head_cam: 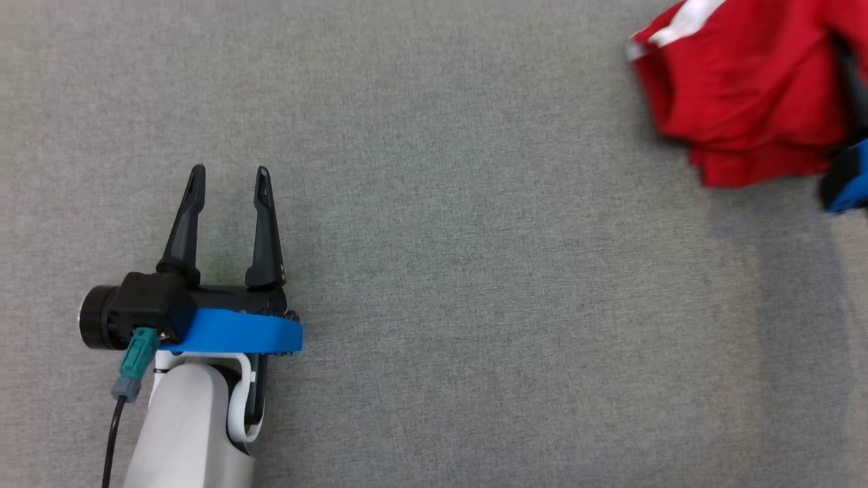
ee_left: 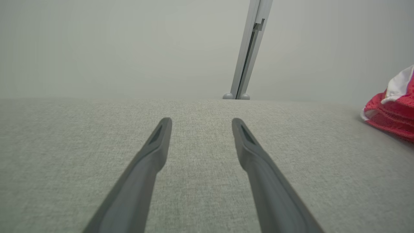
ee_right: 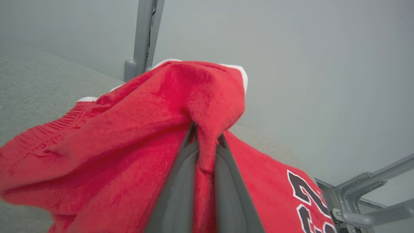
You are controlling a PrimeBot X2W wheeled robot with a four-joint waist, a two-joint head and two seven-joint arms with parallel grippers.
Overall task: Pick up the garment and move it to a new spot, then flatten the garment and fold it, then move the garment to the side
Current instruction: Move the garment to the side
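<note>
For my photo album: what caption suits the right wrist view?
Right gripper shut on a bunched fold of the red garment above the grey table.

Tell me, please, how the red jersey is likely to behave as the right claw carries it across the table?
Probably floppy: the red jersey bunches and drapes around the right claw, which is shut on one pinched fold. It likely sags and swings, since most of the cloth hangs loose from that single pinch. It looks light, a thin knit with white trim, so the grip should hold.
</note>
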